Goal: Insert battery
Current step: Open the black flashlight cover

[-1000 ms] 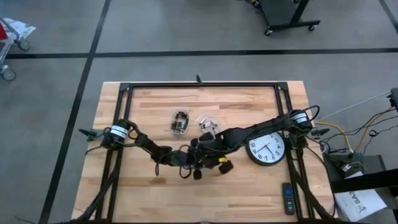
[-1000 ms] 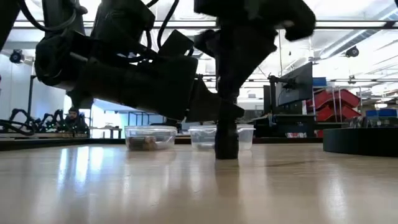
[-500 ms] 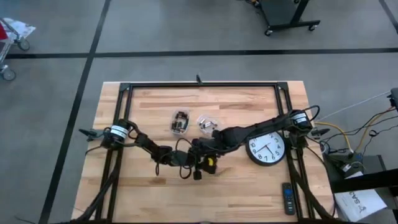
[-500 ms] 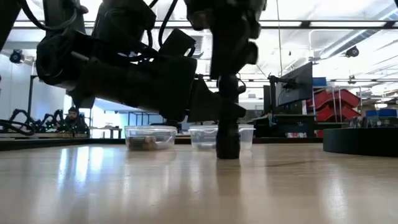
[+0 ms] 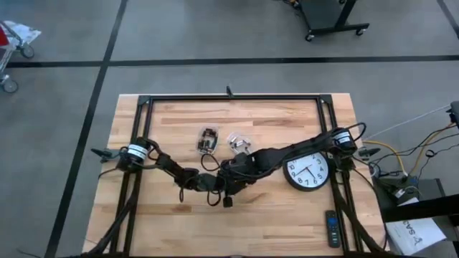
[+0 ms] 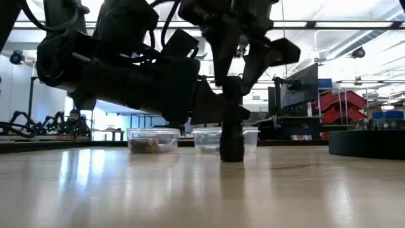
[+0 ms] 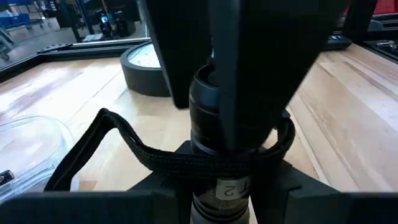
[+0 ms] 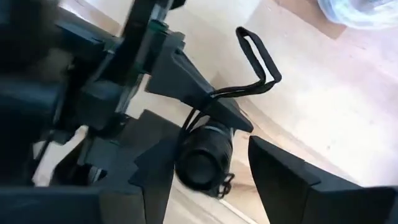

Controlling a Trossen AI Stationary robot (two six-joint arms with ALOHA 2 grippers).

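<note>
Both arms are dark, nearly black, built of slim jointed segments. In the high view the left arm point(image 5: 161, 166) carries a pale silver-white ring at its base at the left of the frame, and the right arm point(image 5: 294, 153) carries a matching ring at the right. Thin black cables loop loosely along the links near the centre of the frame. In the right wrist view the right gripper point(image 8: 211, 186) has broad, flat, angular black fingers point(image 8: 292, 186) with sharp wedge-shaped edges and a matte finish.
</note>
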